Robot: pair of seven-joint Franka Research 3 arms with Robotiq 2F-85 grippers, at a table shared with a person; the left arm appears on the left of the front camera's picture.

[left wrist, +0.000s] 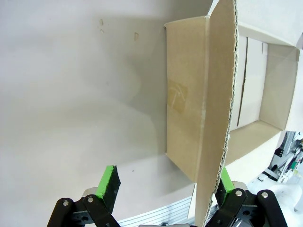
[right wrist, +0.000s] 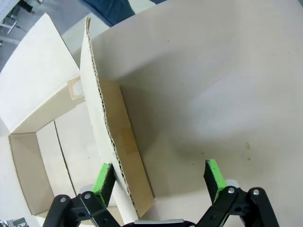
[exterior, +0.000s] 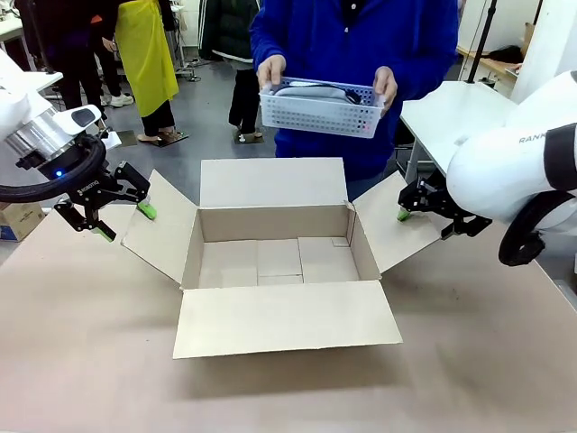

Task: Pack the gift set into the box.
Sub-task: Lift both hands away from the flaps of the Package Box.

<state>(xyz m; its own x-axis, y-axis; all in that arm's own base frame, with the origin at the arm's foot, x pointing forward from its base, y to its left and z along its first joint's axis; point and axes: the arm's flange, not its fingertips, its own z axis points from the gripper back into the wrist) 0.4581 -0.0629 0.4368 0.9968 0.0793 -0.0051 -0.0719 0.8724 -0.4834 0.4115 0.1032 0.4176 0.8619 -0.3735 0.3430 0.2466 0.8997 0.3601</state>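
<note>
Box (exterior: 270, 221) empty, left pincer (exterior: 126, 222) and right pincer (exterior: 424, 224) spread astride its flaps; person holds gift set (exterior: 320, 113) past the table's (exterior: 90, 361) far edge.

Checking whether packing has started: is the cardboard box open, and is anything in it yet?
Open and empty: the box has all four flaps folded outward, and just its bare cardboard floor shows inside.

Grey polished floor (exterior: 207, 108) beyond a brown-covered table (exterior: 90, 361), a white side table (exterior: 451, 113) at far right.
</note>
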